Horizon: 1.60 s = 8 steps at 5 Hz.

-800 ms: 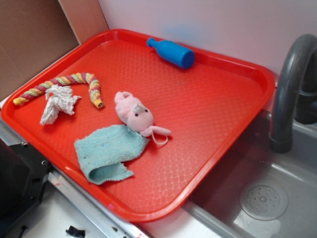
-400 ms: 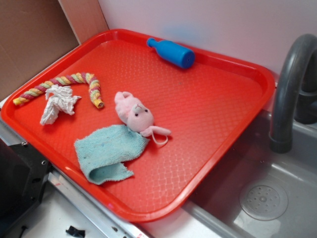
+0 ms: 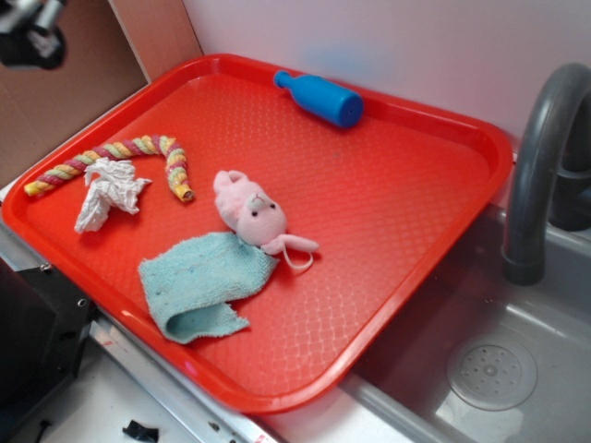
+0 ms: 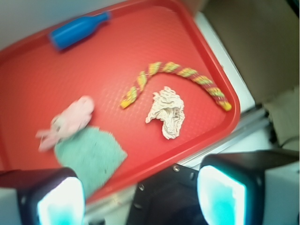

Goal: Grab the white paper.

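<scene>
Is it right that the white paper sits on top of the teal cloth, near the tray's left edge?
Not quite. The white paper lies on the bare red tray, apart from the teal cloth, beside the braided rope. The exterior view shows it.

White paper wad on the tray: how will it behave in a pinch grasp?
The white paper looks crumpled and thin, so it is probably very light and will crush between the fingers. Its wrinkled folds should resist slipping. It lies irregular on the tray, so it is unlikely to roll.
</scene>
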Each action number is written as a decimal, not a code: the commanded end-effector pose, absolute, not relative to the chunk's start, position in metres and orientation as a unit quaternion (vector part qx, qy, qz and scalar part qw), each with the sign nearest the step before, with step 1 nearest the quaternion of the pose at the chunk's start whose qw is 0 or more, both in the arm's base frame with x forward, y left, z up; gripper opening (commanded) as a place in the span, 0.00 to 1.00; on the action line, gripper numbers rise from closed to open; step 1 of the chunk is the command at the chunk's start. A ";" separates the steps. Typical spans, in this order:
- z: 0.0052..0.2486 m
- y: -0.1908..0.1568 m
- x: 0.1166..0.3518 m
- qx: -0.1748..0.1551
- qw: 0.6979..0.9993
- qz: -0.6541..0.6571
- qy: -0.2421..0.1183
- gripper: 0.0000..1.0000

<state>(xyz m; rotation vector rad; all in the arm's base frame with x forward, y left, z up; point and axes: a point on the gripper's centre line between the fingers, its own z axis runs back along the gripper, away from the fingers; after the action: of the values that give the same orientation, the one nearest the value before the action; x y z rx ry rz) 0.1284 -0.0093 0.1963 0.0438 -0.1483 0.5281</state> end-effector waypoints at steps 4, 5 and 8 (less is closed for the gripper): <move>0.049 0.048 0.150 0.050 0.934 0.352 -0.040 1.00; 0.019 0.054 0.156 0.065 0.943 0.327 -0.012 1.00; 0.000 0.049 0.154 0.049 0.955 0.292 0.003 0.00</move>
<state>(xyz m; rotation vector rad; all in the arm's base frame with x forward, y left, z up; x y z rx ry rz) 0.1733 0.0477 0.0080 0.0879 -0.0555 0.6041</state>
